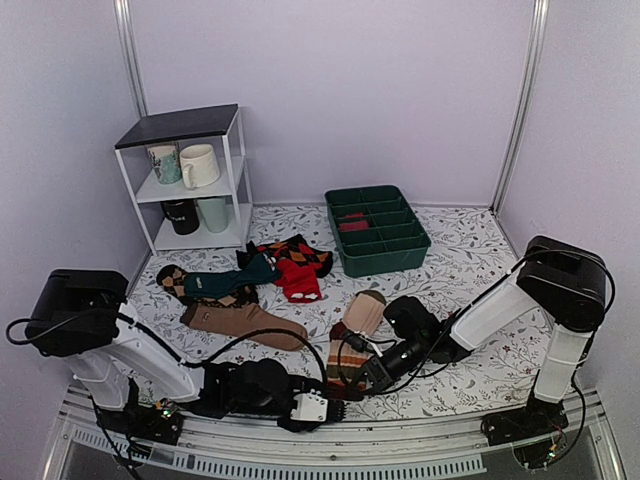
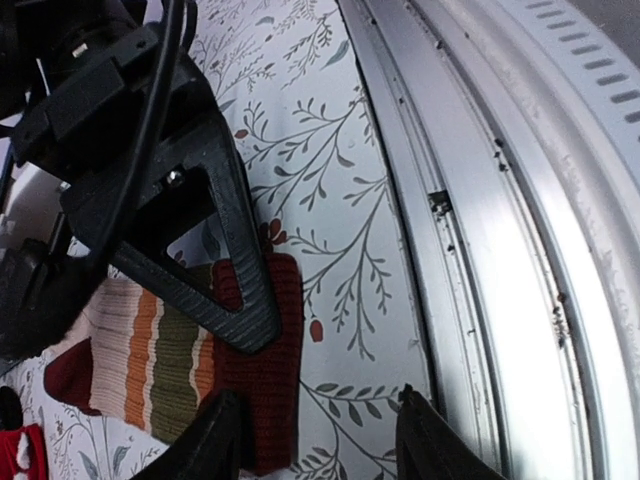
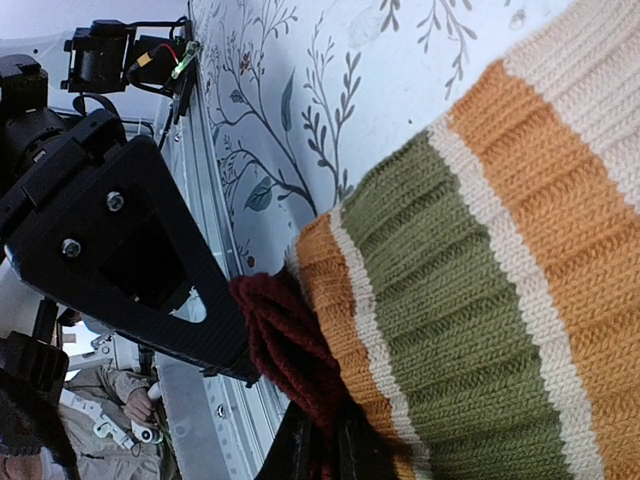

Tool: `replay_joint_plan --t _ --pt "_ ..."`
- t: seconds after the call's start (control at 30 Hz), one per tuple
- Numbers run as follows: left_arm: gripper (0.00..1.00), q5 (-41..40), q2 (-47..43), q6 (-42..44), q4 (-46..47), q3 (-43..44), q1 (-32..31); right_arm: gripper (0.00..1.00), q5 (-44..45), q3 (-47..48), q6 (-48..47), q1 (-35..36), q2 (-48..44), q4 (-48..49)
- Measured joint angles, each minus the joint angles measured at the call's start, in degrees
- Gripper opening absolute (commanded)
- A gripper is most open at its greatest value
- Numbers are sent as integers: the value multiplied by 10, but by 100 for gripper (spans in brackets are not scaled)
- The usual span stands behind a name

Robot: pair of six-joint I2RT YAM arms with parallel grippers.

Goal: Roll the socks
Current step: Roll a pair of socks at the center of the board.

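The socks [image 1: 362, 318] lie in the near middle of the table, beige foot pointing away and striped leg toward me. My right gripper [image 1: 347, 368] is at their near end. In the right wrist view it [image 3: 322, 455] is shut on the bunched maroon cuff [image 3: 290, 350], with the olive, orange and cream stripes [image 3: 480, 280] beyond. My left gripper [image 1: 328, 408] sits just in front of the cuff, open and empty. In the left wrist view it [image 2: 320, 440] spans the maroon cuff's edge [image 2: 270, 390] and the bare cloth, and the right gripper's finger [image 2: 225, 270] lies over the cuff.
A plain brown sock [image 1: 245, 322], a teal sock [image 1: 225, 283] and red-and-black argyle socks [image 1: 295, 262] lie further left and back. A green divided tray [image 1: 378, 262] stands at the back. A white shelf with mugs [image 1: 190, 180] stands back left. The metal rail [image 2: 480, 250] runs along the near edge.
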Motion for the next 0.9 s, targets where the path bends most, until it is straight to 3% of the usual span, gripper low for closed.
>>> replay_joint_plan --t 0.17,0.37,0.43,0.5,0.63,0.7,0.9 --pt "54 -26 20 -2 3 16 0 7 -3 1 0 0 2 -1" --pt "34 -32 27 -7 -10 28 3 7 -7 2 0 -2 3 -1" --pt "32 -30 29 -12 -19 32 5 6 -8 2 0 -2 3 -1" --pt "32 -27 29 -15 -27 34 6 6 -9 2 0 -2 4 -2" --pt "47 -25 31 -21 -38 43 7 6 -14 2 0 -2 5 -2" --pt "49 -27 33 -28 -37 48 7 6 -16 2 0 -2 6 -2" --pt "41 -31 33 -41 -38 49 9 6 -17 2 0 -2 6 -2"
